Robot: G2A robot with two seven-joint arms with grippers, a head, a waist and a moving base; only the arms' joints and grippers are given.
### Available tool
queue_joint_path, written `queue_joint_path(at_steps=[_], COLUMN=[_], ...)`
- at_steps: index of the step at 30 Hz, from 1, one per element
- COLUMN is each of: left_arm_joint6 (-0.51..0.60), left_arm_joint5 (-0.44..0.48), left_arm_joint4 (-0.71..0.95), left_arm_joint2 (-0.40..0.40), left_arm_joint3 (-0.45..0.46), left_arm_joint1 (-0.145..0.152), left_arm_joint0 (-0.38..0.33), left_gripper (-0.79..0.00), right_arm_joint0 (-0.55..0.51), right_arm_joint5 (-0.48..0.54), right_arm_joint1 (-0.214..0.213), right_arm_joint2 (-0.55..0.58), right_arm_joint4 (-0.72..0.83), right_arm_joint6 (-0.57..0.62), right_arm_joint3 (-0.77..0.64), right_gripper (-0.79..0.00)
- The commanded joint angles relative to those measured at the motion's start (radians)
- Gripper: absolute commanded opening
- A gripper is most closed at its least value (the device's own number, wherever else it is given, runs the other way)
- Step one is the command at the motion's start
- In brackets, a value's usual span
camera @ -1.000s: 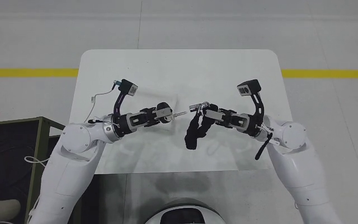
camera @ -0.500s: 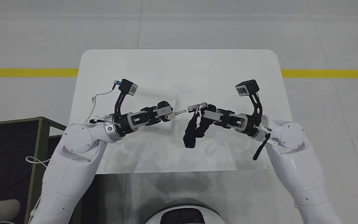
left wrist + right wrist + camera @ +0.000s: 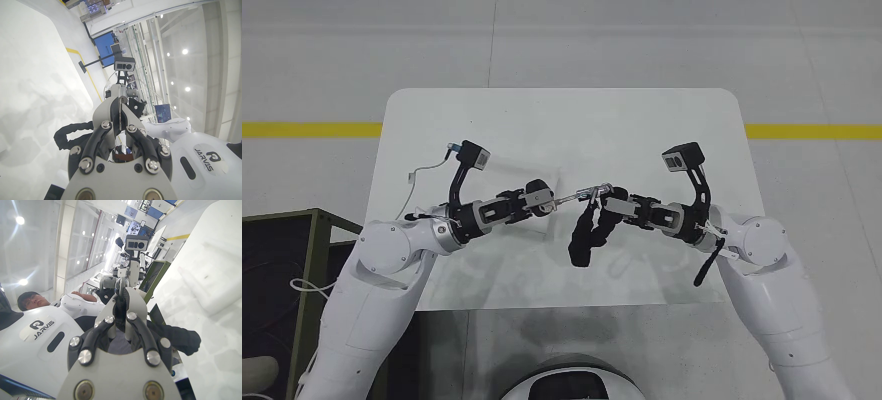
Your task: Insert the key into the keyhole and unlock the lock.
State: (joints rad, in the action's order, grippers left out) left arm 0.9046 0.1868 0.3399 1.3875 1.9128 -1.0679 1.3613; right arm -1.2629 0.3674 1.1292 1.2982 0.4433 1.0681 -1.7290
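Key and lock meet in the air over the middle of the surface, between the two tools. The left tool has its fingers pinched tight on the flat head of the key. The thin metal blade sticks straight out past the fingertips toward the other arm. The tip of the blade sits at the round keyhole; we cannot tell how deep it goes.

The right tool is closed on the lock, clamping its dark, cloth-like part between the pads. The small silvery metal body stands just past the fingertips, facing the key. A thick black cable with a soft, woven look hangs from the lock in a loop and droops toward the near edge of the surface.

Both forearms are stretched inward from the two sides, nearly level and almost in one line. The tools point at each other, close together but not touching. The surface is white, smooth and rounded at its corners.
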Motion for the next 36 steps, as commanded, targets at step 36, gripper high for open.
queue_joint_path(at_steps=[36], left_arm_joint6=[0.0], left_arm_joint5=[-0.007], left_arm_joint4=[-0.022], left_arm_joint2=[-0.011], left_arm_joint3=[0.011], left_arm_joint1=[-0.009], left_arm_joint0=[-0.004], left_gripper=[-0.785], right_arm_joint0=[0.001], right_arm_joint5=[0.004], right_arm_joint1=[-0.004], right_arm_joint2=[-0.02], right_arm_joint4=[-0.001], right_arm_joint6=[-0.003], right_arm_joint3=[-0.008], right_gripper=[-0.785])
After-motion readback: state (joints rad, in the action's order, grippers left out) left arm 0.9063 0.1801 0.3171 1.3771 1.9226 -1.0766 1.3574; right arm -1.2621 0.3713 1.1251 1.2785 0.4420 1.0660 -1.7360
